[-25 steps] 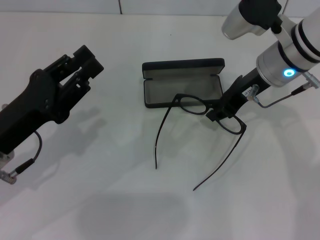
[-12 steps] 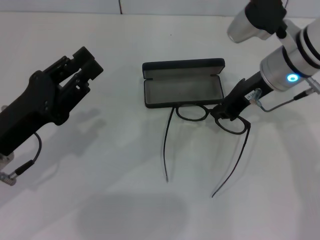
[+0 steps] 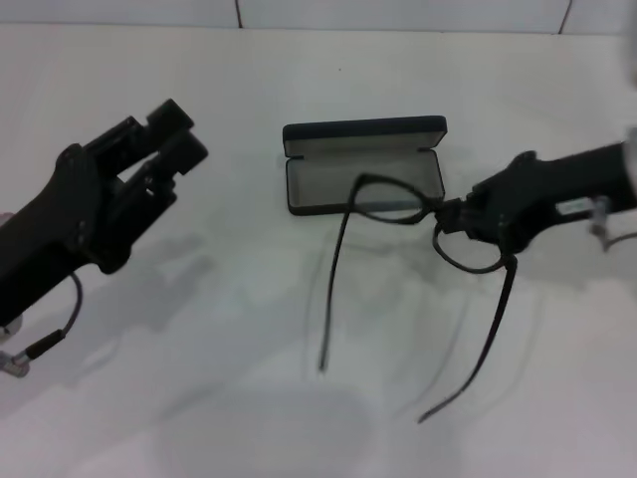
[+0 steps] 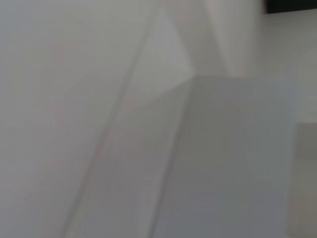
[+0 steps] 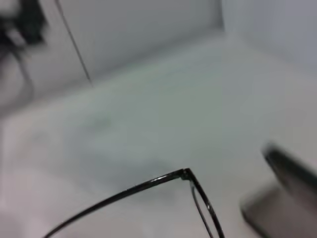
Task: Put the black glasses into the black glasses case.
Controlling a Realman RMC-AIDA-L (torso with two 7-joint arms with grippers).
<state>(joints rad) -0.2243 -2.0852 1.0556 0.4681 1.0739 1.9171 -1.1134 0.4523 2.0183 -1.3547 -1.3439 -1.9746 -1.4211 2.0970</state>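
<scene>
Right gripper [image 3: 450, 214] clamps the black glasses [image 3: 418, 214] by the bridge, lifted, 2 temples dangling, beside the black glasses case [image 3: 364, 164] (lid open, ready); left gripper [image 3: 164, 134] idles apart.

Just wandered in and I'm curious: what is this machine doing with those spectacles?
The right gripper is holding the black glasses by the bridge, between the lenses, lifted off the white table with their temple arms unfolded and hanging down. One lens is over the front edge of the black glasses case, which lies open. The glasses are not in it yet. The left gripper hovers off to the left, holding nothing.
</scene>
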